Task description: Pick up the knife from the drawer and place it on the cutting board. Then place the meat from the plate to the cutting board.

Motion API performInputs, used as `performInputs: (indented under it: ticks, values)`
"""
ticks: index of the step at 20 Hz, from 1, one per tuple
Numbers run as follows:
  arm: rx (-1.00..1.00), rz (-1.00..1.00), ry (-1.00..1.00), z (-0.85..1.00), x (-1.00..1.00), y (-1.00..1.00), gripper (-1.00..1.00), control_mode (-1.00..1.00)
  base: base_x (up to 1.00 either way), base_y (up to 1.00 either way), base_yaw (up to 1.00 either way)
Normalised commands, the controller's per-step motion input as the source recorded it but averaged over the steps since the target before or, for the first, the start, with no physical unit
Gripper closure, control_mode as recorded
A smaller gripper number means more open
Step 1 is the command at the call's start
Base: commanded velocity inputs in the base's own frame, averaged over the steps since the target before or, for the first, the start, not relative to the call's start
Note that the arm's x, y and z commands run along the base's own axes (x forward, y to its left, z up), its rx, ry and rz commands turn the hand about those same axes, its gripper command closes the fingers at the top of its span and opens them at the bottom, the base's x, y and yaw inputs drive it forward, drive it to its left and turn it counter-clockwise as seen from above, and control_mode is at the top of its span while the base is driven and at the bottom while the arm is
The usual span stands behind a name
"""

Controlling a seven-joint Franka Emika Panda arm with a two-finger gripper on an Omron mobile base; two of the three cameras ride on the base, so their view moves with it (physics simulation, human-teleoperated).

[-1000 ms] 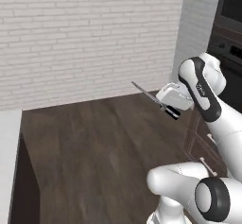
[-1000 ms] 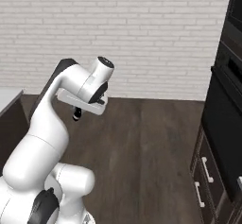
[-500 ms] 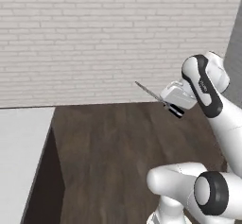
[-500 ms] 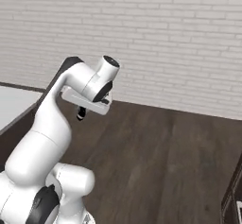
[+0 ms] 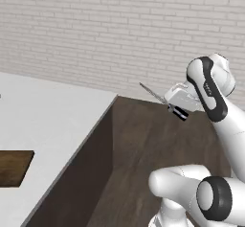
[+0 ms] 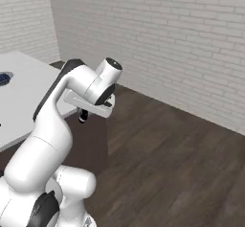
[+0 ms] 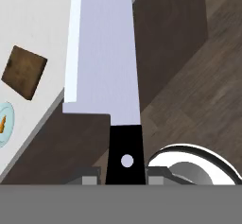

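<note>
Knife [image 7: 106, 62]: out of the drawer and carried in the air, black handle clamped between the fingers of the gripper [image 7: 124, 178], silver blade pointing ahead. In the left base view the knife [image 5: 162, 101] juts toward 10 o'clock from the hand, above the dark wood floor and well apart from the counter.

Cutting board [image 7: 24, 73]: lies flat on the white counter [image 7: 38, 24], at 9 o'clock of the blade in the hand view; its corner also shows at the left edge of the left base view [image 5: 14, 167]. Nothing rests on it.

Plate [image 7: 4, 124]: pale blue, just beside the board at the hand view's left edge, with the meat [image 7: 2, 122], an orange sliver, on it.

Progress, as judged: pickup done; laying the knife on the board and moving the meat are both left.

Change from the earlier frames: the whole scene has slid across both base views, so the base has driven; the white counter and the board have come into view at the left, and the dark cabinets at the right have gone. The arm's pose and its hold on the knife look the same.
</note>
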Motion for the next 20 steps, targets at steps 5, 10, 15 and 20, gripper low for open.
performInputs:
  ticks: [5, 10, 15, 20]
  values:
    - [0.00, 0.00, 0.00, 0.00, 0.00, 0.00, 1.00, 1.00, 0.00, 0.05, 0.70]
    - [0.00, 0.00, 0.00, 0.00, 0.00, 0.00, 1.00, 1.00, 0.00, 0.02, 0.68]
    - [0.00, 0.00, 0.00, 0.00, 0.00, 0.00, 1.00, 1.00, 0.00, 0.05, 0.68]
    - [0.00, 0.00, 0.00, 0.00, 0.00, 0.00, 1.00, 1.00, 0.00, 0.07, 0.65]
